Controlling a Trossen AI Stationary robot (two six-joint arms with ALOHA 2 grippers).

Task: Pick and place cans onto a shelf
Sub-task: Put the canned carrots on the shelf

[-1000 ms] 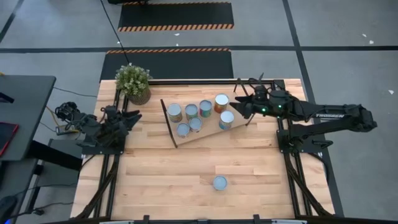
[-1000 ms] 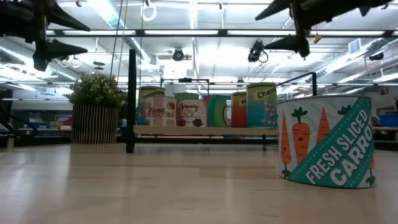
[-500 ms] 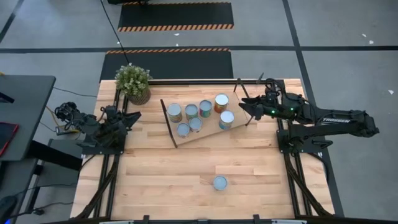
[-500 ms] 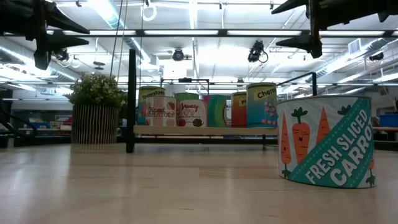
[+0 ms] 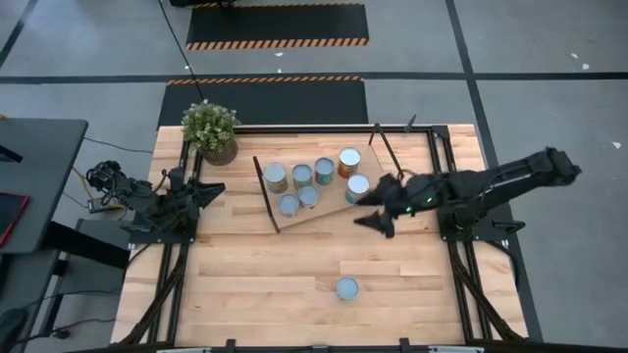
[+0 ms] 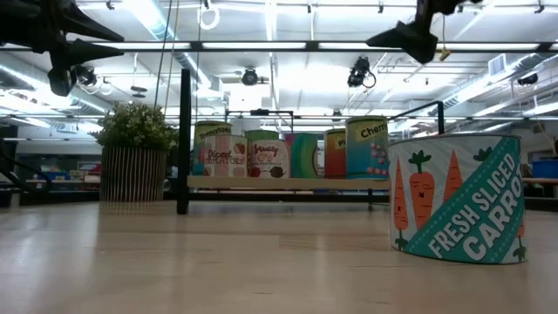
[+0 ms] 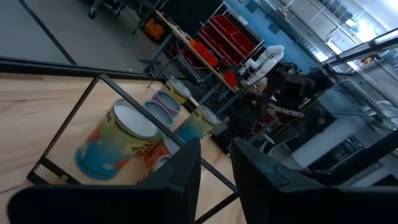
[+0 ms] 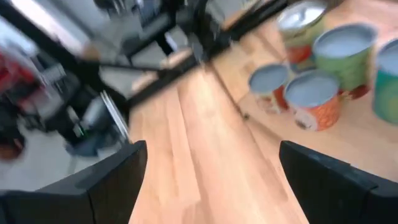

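Note:
Several cans (image 5: 301, 175) stand upright on the shelf (image 5: 329, 208), a light-wood board with black frame ends at the table's far middle. One more can (image 5: 346, 287), labelled with carrots (image 6: 458, 199), stands on its base on the tabletop near the front edge. My right gripper (image 5: 365, 209) hangs open above the table, by the shelf's near right corner, with nothing between its fingers (image 8: 118, 171). My left gripper (image 5: 208, 188) is shut on nothing, level, at the table's left edge, and points at the shelf's cans (image 7: 121, 140).
A potted green plant (image 5: 211, 129) stands at the far left corner, beside the shelf's left frame end (image 5: 265, 196). Black arm mounts run along both side edges (image 5: 461, 255). Bare wood lies between the shelf and the lone can.
My right gripper has swung from above the shelf's far right end toward the table's near edge and a little to the left, staying open. My left gripper has shut on nothing and kept its place. The cans have not moved.

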